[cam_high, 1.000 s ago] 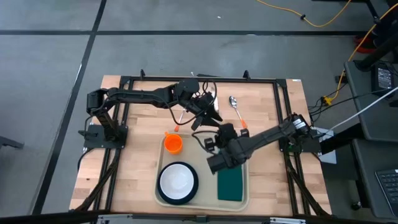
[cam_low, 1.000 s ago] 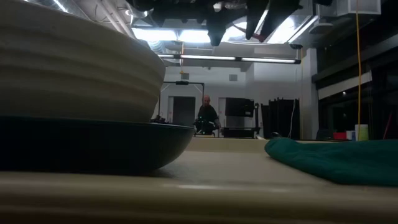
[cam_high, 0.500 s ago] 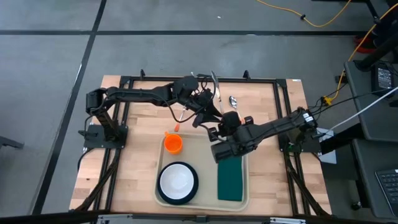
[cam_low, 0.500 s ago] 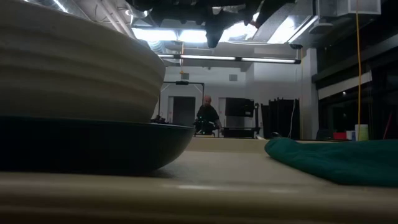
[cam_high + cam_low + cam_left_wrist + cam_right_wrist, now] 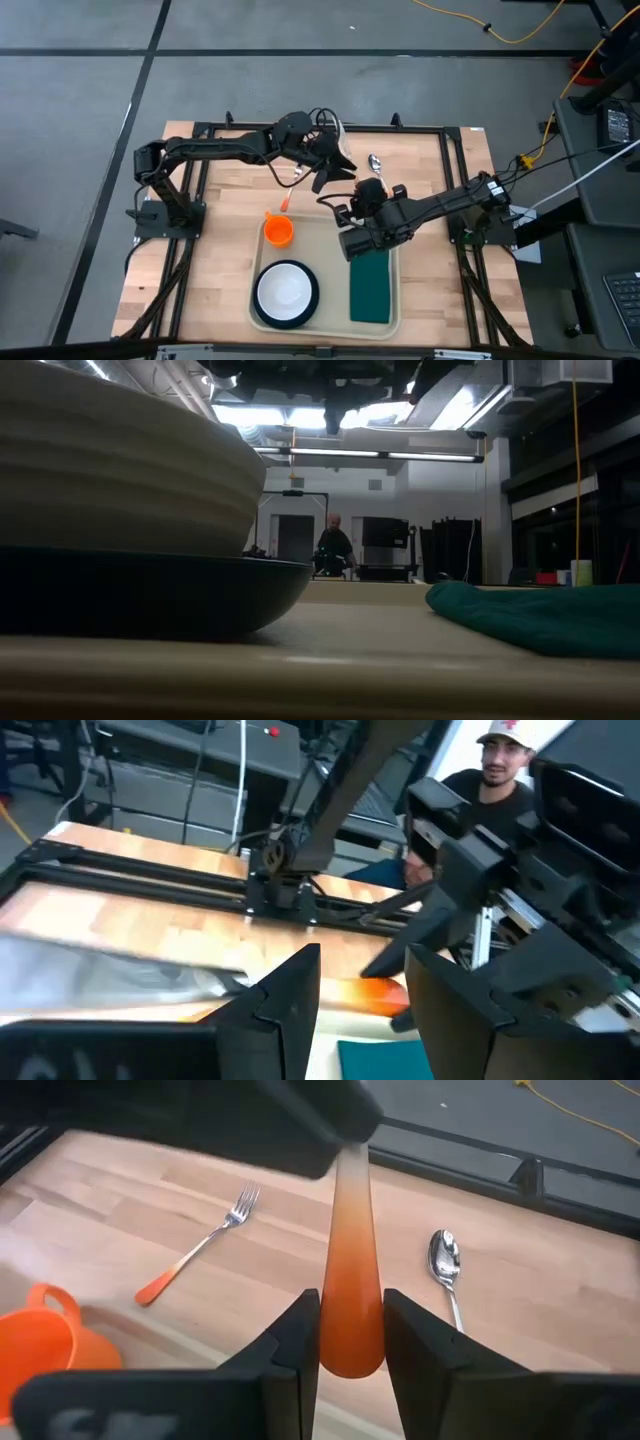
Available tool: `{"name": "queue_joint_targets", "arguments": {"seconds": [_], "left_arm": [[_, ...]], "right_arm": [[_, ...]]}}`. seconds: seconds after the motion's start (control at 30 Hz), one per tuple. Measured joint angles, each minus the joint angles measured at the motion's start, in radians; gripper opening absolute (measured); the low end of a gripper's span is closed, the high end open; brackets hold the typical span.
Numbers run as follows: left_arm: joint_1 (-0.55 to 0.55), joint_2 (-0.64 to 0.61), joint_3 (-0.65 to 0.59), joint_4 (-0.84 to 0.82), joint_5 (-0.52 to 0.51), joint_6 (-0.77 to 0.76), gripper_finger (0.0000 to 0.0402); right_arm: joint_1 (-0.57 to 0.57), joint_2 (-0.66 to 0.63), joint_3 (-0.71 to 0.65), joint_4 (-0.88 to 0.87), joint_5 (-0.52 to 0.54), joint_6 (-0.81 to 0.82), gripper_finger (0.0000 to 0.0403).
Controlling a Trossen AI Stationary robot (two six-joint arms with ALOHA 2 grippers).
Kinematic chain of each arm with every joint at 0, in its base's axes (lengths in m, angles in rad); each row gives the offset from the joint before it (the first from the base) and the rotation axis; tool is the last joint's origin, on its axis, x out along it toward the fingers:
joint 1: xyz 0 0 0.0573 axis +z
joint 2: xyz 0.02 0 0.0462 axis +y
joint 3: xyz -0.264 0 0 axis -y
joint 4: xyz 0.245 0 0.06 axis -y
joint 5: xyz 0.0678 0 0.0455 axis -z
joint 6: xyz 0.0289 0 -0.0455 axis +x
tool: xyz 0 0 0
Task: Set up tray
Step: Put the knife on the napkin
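The cream tray [image 5: 335, 232] lies at the table's near middle. On it are a white bowl [image 5: 285, 288] on a dark teal plate [image 5: 258, 300] and a dark green napkin [image 5: 370, 292]. My right gripper [image 5: 352, 1350] is above the tray's far rim, shut on an orange-handled utensil [image 5: 350, 1250] whose far end is hidden. My left gripper [image 5: 363, 1005], open, stands over that far end [image 5: 335, 168]. An orange cup [image 5: 278, 232] stands on the tray's far-left corner; a fork [image 5: 200, 1245] and a spoon [image 5: 445, 1260] lie on the wood. My right gripper pinches the utensil's orange handle at its free end [image 5: 352, 1342] between its two fingers. The fingers point toward the table's far edge, along the utensil. The utensil is lifted clear of the table. Whether my left gripper touches it, I cannot tell.
The table's black frame rail [image 5: 520, 1180] runs along the far edge. A person in a cap [image 5: 510, 760] is beyond the table's right side, and another person [image 5: 333, 545] is far back in the room. Bare wood lies left of the tray [image 5: 215, 270].
My right gripper has gone from above the tray toward the table's far edge, up to my left gripper. My left gripper has drawn a little toward the far edge. The things on the tray and on the wood have kept still.
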Motion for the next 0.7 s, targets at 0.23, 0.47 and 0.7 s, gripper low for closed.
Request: {"name": "queue_joint_targets", "arguments": {"seconds": [0.23, 0.47, 0.7], "left_arm": [[-0.003, 0.000, 0.000, -0.018, -0.023, 0.001, 0.0144], [-0.001, -0.015, 0.000, -0.049, -0.010, -0.033, 0.0145], [-0.004, -0.089, 0.000, -0.230, -0.107, 0.075, 0.0146]], "right_arm": [[0.000, 0.000, 0.000, 0.000, 0.008, -0.005, 0.0093], [0.000, 0.000, 0.000, 0.000, 0.011, -0.005, 0.0093], [0.000, 0.000, 0.000, 0.000, 0.014, -0.009, 0.0093]]}}
